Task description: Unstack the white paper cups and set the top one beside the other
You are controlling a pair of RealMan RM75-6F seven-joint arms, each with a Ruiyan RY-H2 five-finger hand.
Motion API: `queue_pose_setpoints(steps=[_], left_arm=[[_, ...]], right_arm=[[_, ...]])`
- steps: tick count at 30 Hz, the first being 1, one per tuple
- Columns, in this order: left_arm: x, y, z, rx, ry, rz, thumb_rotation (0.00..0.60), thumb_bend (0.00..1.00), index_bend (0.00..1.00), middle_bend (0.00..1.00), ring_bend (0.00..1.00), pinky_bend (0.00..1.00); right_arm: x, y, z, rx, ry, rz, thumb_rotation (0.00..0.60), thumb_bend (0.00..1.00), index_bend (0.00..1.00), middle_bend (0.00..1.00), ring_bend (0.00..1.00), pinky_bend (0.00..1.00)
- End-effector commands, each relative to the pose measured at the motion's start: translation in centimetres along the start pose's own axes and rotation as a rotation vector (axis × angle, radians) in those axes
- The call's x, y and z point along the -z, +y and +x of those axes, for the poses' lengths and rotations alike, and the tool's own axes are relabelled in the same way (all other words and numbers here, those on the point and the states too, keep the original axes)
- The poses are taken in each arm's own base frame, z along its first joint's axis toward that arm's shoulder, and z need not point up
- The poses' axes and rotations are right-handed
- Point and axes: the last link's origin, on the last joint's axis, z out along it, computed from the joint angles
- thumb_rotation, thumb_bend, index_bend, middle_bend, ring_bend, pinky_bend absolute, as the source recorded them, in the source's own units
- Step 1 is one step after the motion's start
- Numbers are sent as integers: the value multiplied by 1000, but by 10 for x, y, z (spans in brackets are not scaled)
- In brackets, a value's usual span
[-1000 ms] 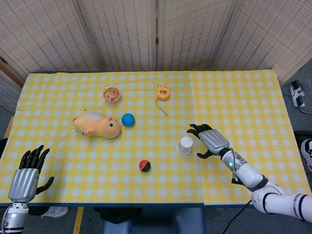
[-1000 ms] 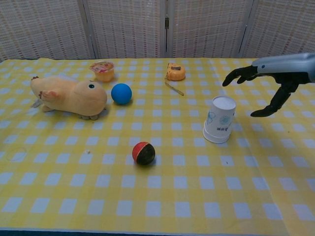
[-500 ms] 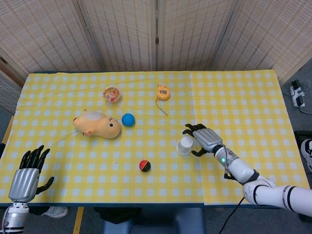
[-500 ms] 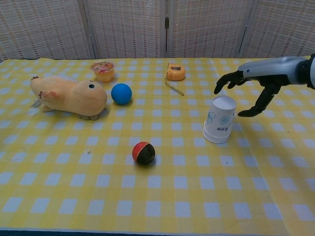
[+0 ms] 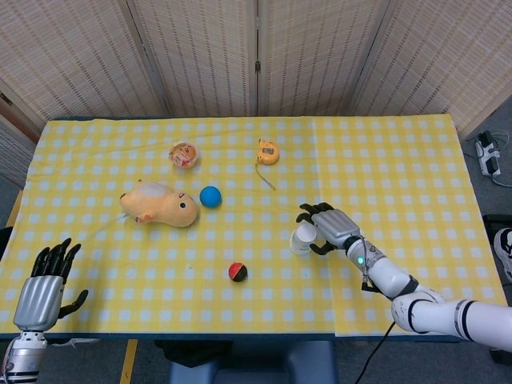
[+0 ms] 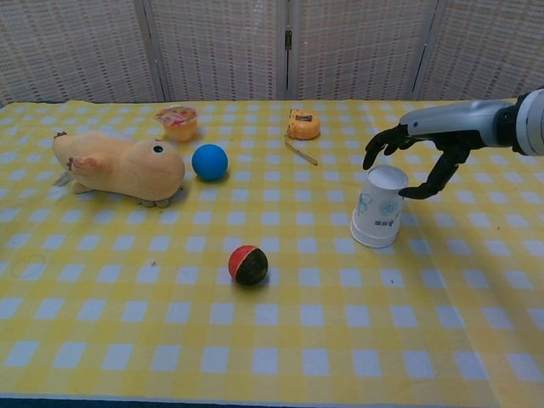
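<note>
Two stacked white paper cups (image 6: 380, 206), upside down on the yellow checked tablecloth (image 6: 340, 340), are sitting under the right hand (image 6: 414, 146), whose spread, empty fingers are risking tipping the stack by closing unevenly.

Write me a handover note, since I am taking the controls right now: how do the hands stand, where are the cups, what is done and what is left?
Right hand: open, fingers spread around the top of the cup stack, no grip that I can see.
Left hand: open, idle at the near left table edge.
Cups: stacked upside down right of the table's middle, right of the red and black ball.
Done: the reach only.
Left: grip the top cup, lift it off, set it beside the other.
</note>
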Motion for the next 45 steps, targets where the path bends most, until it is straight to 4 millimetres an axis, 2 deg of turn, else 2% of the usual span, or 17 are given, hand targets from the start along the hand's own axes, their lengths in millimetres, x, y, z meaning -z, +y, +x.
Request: queue_pose_setpoints(steps=[1, 25, 31, 39, 45], left_arm=[[0, 0, 0, 0, 0, 1, 600, 335, 38, 44, 59, 0], [-1, -2, -1, 3, -1, 6, 600, 335, 37, 44, 58, 0], [-1, -2, 0, 3, 0, 2, 600, 335, 37, 44, 58, 0], [-2, 0, 1, -1, 3, -2, 600, 335, 37, 44, 59, 0], [-4, 2, 1, -1, 2, -9, 600, 335, 37, 44, 59, 0]], right_arm=[[0, 0, 1, 1, 2, 0, 600, 444, 256, 93, 94, 55], [1, -3, 5, 12, 26, -1, 600, 467, 331, 130, 96, 55], [17, -4, 20, 3, 71, 10, 600, 467, 331, 131, 98, 55], [57, -3, 52, -54, 194, 48, 600, 467, 331, 137, 106, 55], [84, 20, 62, -95, 262, 20, 600, 468, 331, 138, 103, 55]])
